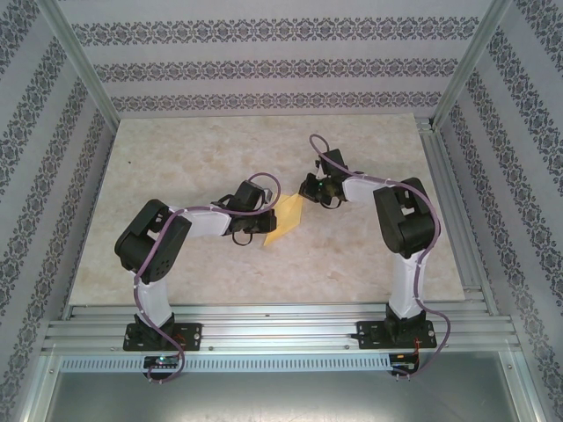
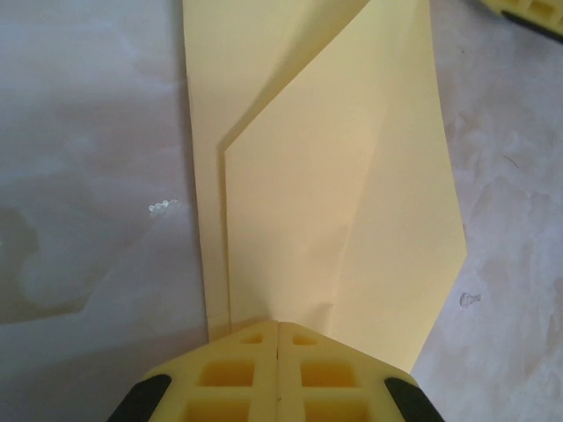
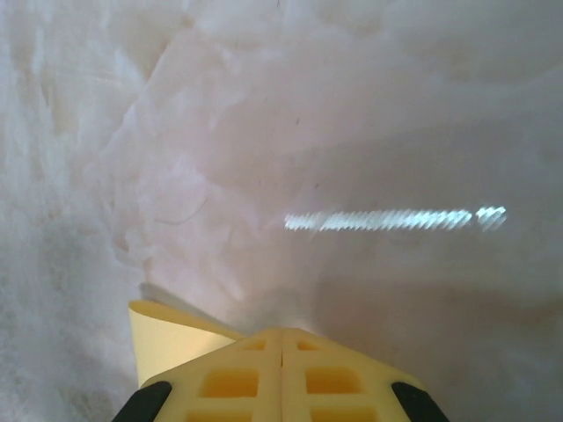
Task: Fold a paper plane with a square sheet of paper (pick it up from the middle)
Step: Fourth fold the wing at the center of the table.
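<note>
The square sheet of paper (image 1: 288, 220) lies yellow on the marble table between my two grippers, partly folded. In the left wrist view, one diagonal flap of the sheet of paper (image 2: 352, 193) is laid over a narrower strip on the left. My left gripper (image 1: 266, 221) is shut, and its left gripper tips (image 2: 277, 323) rest on the sheet's near edge. My right gripper (image 1: 308, 195) is shut too, at the sheet's far corner. A curled-up piece of the paper (image 3: 163, 347) sticks out from under the left side of the right gripper (image 3: 281, 331).
The marble tabletop (image 1: 193, 158) stretches bare on all sides of the paper. Aluminium rails (image 1: 281, 330) run along the near edge by the arm bases, with a frame post (image 1: 440, 167) along the right. The right gripper's fingers (image 2: 528, 13) show at the left wrist view's top right corner.
</note>
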{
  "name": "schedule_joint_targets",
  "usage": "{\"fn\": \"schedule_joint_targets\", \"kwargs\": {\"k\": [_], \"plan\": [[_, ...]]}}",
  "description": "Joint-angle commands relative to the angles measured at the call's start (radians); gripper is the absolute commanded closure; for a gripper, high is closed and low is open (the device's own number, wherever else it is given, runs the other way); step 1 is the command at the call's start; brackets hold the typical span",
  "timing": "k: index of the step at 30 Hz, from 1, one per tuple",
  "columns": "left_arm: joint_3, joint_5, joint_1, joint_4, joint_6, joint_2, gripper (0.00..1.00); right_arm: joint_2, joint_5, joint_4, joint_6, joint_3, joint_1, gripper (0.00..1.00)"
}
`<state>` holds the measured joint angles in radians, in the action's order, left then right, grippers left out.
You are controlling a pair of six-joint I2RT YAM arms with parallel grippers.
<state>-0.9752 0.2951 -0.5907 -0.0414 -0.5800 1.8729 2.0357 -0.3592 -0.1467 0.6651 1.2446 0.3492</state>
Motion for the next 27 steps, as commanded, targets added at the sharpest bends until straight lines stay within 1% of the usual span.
{"fn": "schedule_joint_targets", "kwargs": {"k": [1,4,7,11,14,20,27], "plan": [[0.046,0.012,0.005,-0.112,0.022,0.037,0.96,-0.06,0.031,-0.012,-0.041,0.012,-0.003,0.95],[0.046,0.012,0.004,-0.109,0.02,0.036,0.96,-0.12,0.006,0.021,-0.043,-0.039,0.018,0.95],[0.046,0.013,0.005,-0.108,0.018,0.035,0.96,-0.141,-0.015,0.036,-0.045,-0.079,0.054,0.95],[0.044,0.014,0.004,-0.108,0.018,0.033,0.96,-0.097,-0.046,0.017,-0.057,-0.07,0.102,0.95],[0.044,0.012,0.004,-0.109,0.019,0.034,0.96,-0.043,-0.071,-0.001,-0.069,-0.04,0.118,0.95],[0.049,0.015,0.005,-0.111,0.02,0.038,0.96,0.02,-0.09,-0.011,-0.074,0.006,0.103,0.95],[0.05,0.021,0.005,-0.125,0.031,0.039,0.96,0.055,-0.052,-0.045,-0.083,0.031,0.061,0.96]]}}
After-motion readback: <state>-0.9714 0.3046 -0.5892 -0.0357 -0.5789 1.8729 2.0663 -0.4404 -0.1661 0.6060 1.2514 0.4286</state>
